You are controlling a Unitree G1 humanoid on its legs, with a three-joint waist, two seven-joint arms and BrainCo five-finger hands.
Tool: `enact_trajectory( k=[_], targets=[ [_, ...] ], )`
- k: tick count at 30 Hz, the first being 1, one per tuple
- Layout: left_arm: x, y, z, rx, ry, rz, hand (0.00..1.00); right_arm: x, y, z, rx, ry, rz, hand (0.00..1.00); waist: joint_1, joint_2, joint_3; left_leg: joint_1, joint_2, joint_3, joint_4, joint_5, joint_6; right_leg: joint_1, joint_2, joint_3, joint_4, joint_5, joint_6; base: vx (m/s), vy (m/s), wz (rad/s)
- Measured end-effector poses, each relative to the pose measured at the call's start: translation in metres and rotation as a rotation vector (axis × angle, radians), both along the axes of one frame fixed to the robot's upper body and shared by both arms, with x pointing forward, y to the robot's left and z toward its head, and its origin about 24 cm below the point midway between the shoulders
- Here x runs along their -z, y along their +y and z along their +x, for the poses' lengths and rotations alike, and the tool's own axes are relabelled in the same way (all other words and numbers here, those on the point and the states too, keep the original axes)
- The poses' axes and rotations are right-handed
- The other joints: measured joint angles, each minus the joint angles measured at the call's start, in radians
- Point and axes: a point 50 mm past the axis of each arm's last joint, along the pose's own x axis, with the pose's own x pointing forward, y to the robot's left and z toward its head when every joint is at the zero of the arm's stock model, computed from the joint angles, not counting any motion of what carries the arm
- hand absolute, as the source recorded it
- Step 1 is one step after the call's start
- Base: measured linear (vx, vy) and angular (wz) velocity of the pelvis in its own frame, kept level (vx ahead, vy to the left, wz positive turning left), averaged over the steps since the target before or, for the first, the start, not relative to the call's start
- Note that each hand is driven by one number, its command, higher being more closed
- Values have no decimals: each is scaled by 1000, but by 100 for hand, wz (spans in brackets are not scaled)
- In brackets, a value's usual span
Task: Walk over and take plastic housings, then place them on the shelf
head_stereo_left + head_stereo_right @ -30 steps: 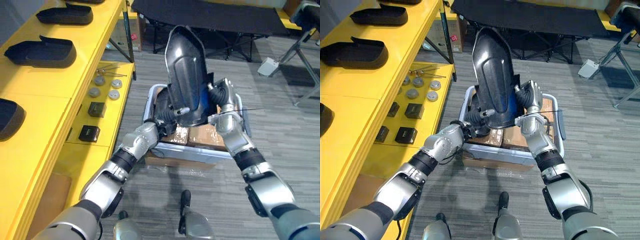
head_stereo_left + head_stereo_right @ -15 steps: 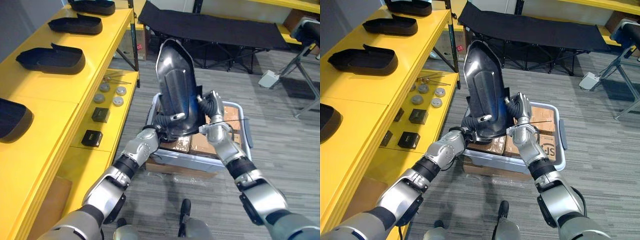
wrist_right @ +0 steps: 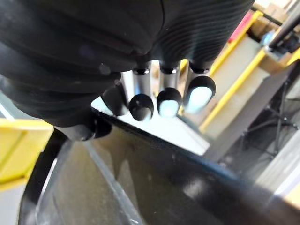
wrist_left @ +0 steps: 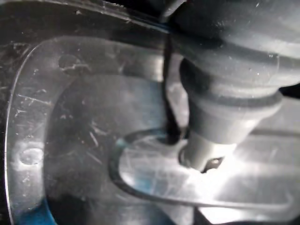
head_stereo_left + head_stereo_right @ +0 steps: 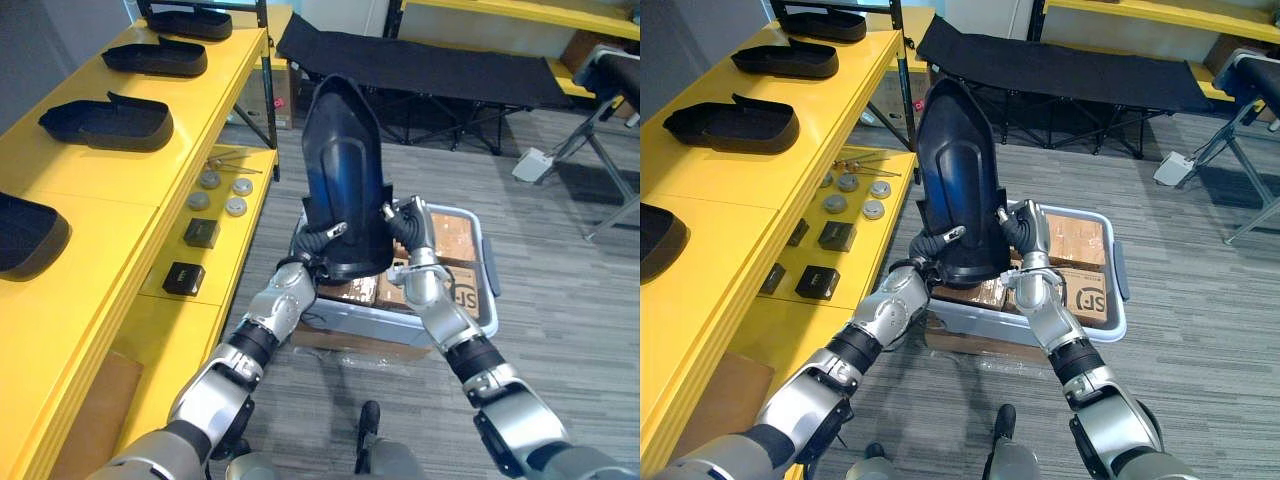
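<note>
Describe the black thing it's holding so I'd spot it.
Beside the long yellow shelf, a grey bin of cardboard boxes sits on the floor. Above it, the left hand and right hand grip a glossy black plastic housing; unlike the housings lying flat on the shelf, it stands upright.

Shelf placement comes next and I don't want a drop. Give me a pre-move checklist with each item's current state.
1. Left hand gripping the housing: ok, a finger lies across its lower face.
2. Right hand gripping it: ok, fingers hook over its rim.
3. Housing out of the grey bin: ok, held upright above it.
4. Free spot on the yellow shelf: ok, a bare stretch lies between two shelved housings.
5. Housing lined up with that spot: not ok, the shelf lies off to the robot's left and the housing is over the bin.
</note>
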Motion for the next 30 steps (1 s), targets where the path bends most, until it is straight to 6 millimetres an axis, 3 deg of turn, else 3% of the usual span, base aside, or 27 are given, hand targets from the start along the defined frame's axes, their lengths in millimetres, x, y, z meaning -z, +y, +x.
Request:
enact_trajectory(
  k=[2,3,7,13,16,21,23,27,30],
  targets=[
    [0,1,-2,-8,-18,-16,100,0,1,-3,-3,-16,20,100,-1,-5,-3,1,-1,0,-1,0,0,1,-1,0,0,0,0,26,37,2],
    [1,0,-4,-1,-26,-30,100,0,2,-6,11,-43,18,0,0,-6,-4,5,-2,0,-1,-1,2,6,-2,-1,0,0,0,0,0,0],
    [0,-5,-13,28,-35,-118,100,0,2,-21,32,-107,51,0,-1,-6,-4,23,-3,-1,0,-6,5,25,-4,-2,-1,-4,5,0,0,0],
    [-12,-2,-24,1,-91,-297,100,24,-5,-50,83,-93,76,0,-2,-5,-4,36,-3,-9,0,-13,11,46,-6,-15,-1,-27,7,-18,7,4],
    [-7,1,-40,-7,-97,-340,100,24,-2,-62,71,-125,130,0,-8,-5,-4,38,-3,-9,-1,-14,11,48,-5,-16,-1,-28,6,2,7,1],
    [-7,14,-64,-62,-208,-184,100,35,-1,-83,5,-81,229,0,1,2,-7,35,-2,-14,2,-14,8,50,-6,-24,0,-24,10,10,15,2],
    [0,19,-71,-97,-225,-60,100,36,-1,-89,-6,-69,254,0,14,20,-17,34,-3,-19,2,-15,7,52,-6,-27,0,-25,12,17,23,5],
    [28,41,-88,-229,-181,190,100,19,-2,-94,-44,-144,340,0,14,58,-39,34,1,-44,0,-17,5,70,-4,-54,0,-40,20,15,16,16],
    [39,58,-100,-342,-183,355,100,7,-2,-99,-82,-206,457,0,19,65,-45,33,1,-45,1,-19,5,72,-4,-56,0,-43,21,4,11,4]
  ],
)
